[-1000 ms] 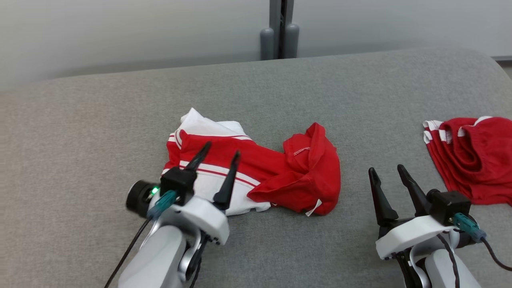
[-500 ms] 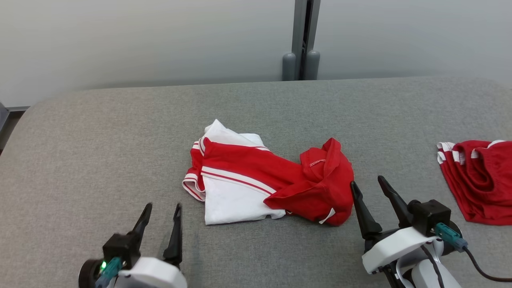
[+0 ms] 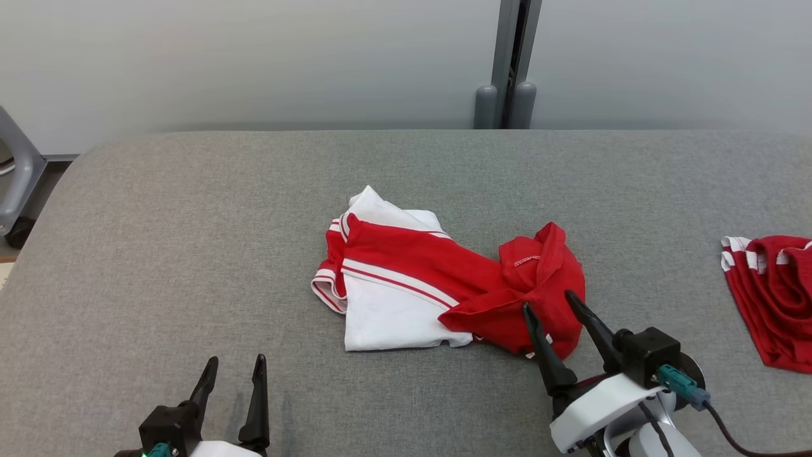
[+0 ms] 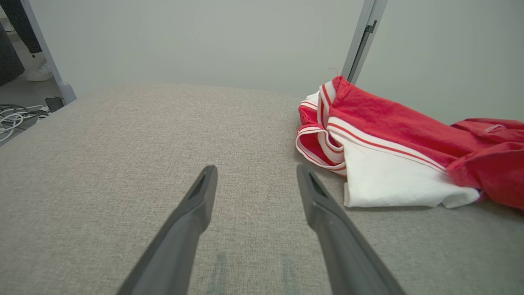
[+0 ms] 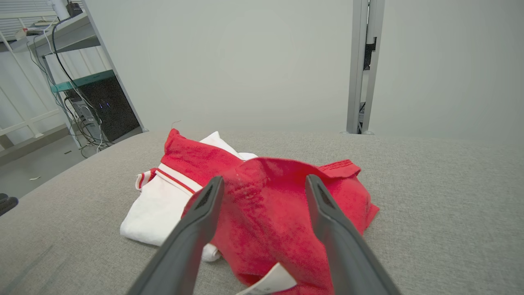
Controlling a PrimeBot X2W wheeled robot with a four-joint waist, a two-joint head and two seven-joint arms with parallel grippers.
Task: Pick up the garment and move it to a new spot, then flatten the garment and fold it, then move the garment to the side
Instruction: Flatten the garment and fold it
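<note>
As seen from head: wide grey fabric desk (image 3: pixel 190 241), pale wall and grey post (image 3: pixel 507 63) behind. Mid-desk, crumpled red-and-white garment (image 3: pixel 406 279), white panel leftward, red bunch rightward. Second red garment (image 3: pixel 771 298) at far right edge, well apart. Right gripper (image 3: pixel 547 301) spread wide, empty, fingertips over garment's red end; contact unclear. Left gripper (image 3: pixel 236 360) parted, empty, over bare desk, apart from garment.
</note>
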